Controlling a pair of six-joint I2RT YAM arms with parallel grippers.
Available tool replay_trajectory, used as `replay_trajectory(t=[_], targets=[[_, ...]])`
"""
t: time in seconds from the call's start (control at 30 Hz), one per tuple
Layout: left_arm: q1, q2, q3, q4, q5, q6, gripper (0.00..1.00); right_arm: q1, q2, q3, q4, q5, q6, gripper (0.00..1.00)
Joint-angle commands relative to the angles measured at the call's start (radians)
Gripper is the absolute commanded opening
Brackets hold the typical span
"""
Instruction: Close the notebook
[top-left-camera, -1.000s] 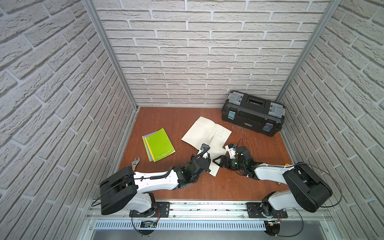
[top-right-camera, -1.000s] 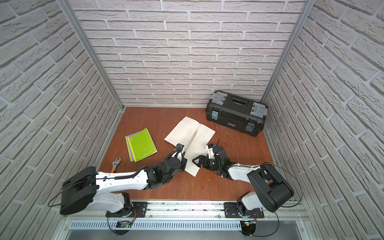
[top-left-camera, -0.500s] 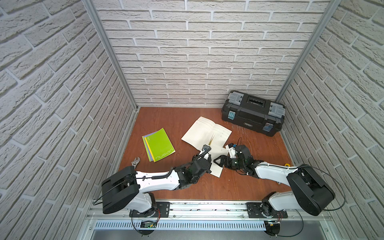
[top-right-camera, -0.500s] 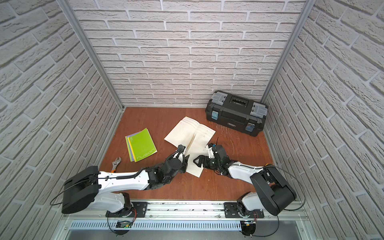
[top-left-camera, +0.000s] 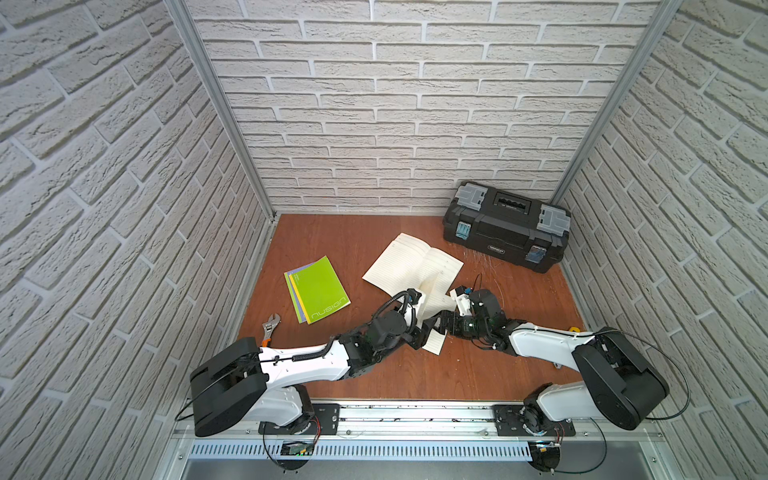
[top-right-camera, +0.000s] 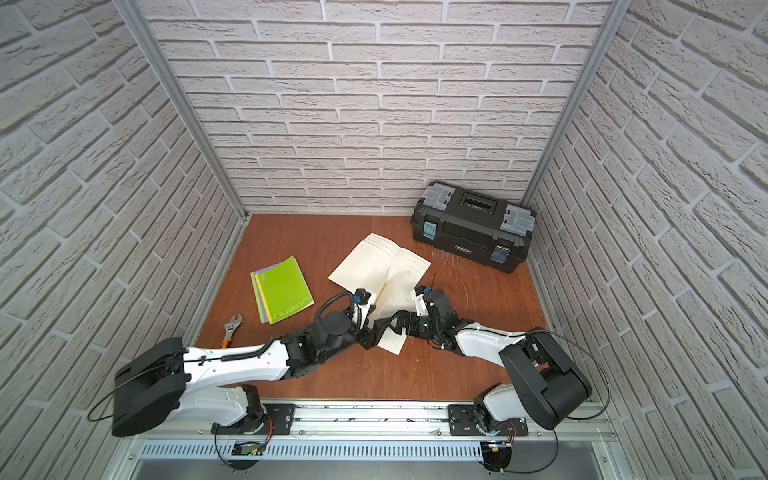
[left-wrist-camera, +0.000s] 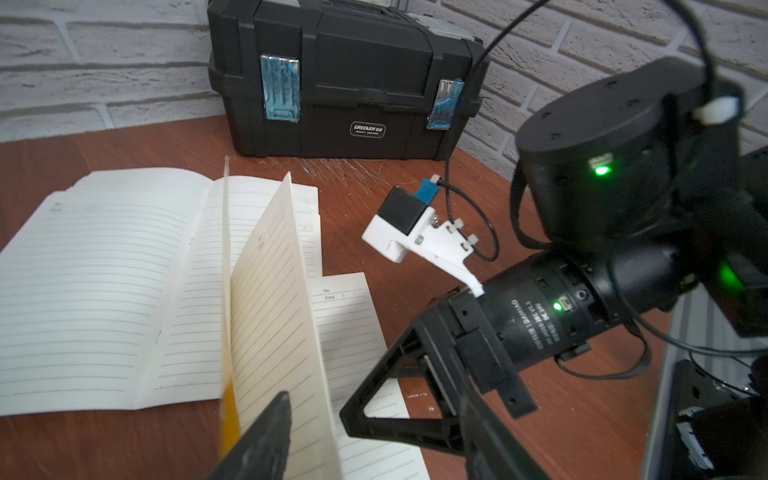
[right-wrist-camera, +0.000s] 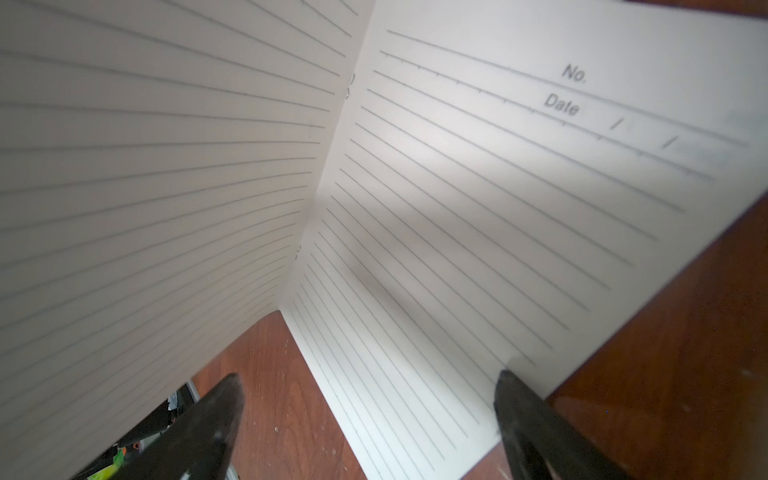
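Notebook (top-left-camera: 411, 259) looks light & floppy, thin sheets prob. crease easily. Left pincer (top-left-camera: 422, 334) part open & right pincer (right-wrist-camera: 368, 386) spread wide, both gripping nothing. Best take upright sheets at outer edge.

Notebook (top-left-camera: 409, 262): cream pages, thin grey ruled lines, grey "No." and "Date" print; yellow cover edge in the left wrist view.
Toolbox (top-left-camera: 505, 226): black, grey lid corners, translucent blue latches, white logo.
Worktop (top-left-camera: 332, 237): reddish-brown wood grain, pale scratches by the toolbox.
Booklet stack (top-left-camera: 318, 289): lime-green cover, pale lettering, yellow and lilac edges beneath.
Wrench (top-left-camera: 270, 324): silver, orange handle.
Walls (top-left-camera: 395, 104): off-white brick pattern, grey mortar lines.
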Motion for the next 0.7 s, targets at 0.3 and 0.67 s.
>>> replay_trajectory(t=[0.3, 0.67], targets=[[0.108, 0.254, 0.003, 0.365, 0.333, -0.135, 0.61, 0.005, 0.021, -0.005, -0.055, 0.046, -0.008, 0.95], [0.053, 0.058, 0.100, 0.008, 0.216, -0.078, 0.60, 0.005, 0.034, -0.010, -0.036, 0.051, -0.006, 0.95]])
